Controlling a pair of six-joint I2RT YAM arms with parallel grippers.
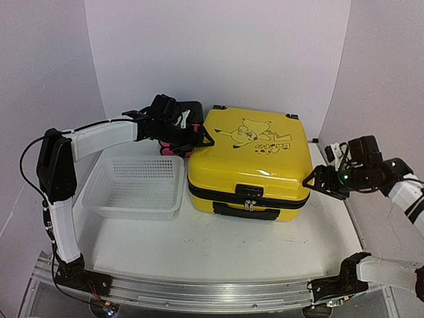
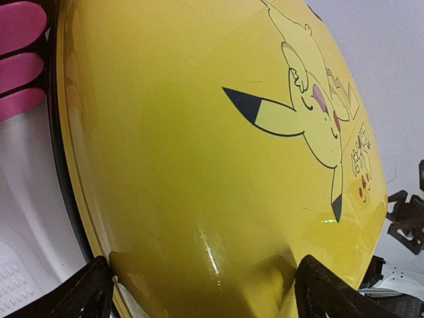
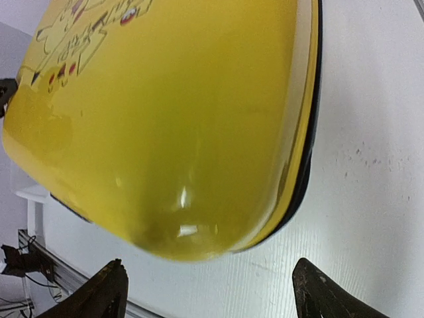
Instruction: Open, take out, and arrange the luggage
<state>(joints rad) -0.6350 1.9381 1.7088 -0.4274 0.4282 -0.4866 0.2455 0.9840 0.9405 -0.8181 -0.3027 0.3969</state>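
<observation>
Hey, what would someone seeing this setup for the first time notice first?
The bright yellow suitcase with a black cartoon on its lid, lying shut at centre, dominates. A white mesh basket sits just left of it. The left arm reaches to its back-left corner and the right arm to its right side, both with jaws open.

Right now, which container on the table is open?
The white mesh basket, open-topped; the yellow luggage beside it lies closed, the black-and-pink box is mostly hidden.

One piece of yellow luggage [image 1: 248,162], one white mesh basket [image 1: 132,207], one black-and-pink drawer box [image 1: 173,152].
</observation>
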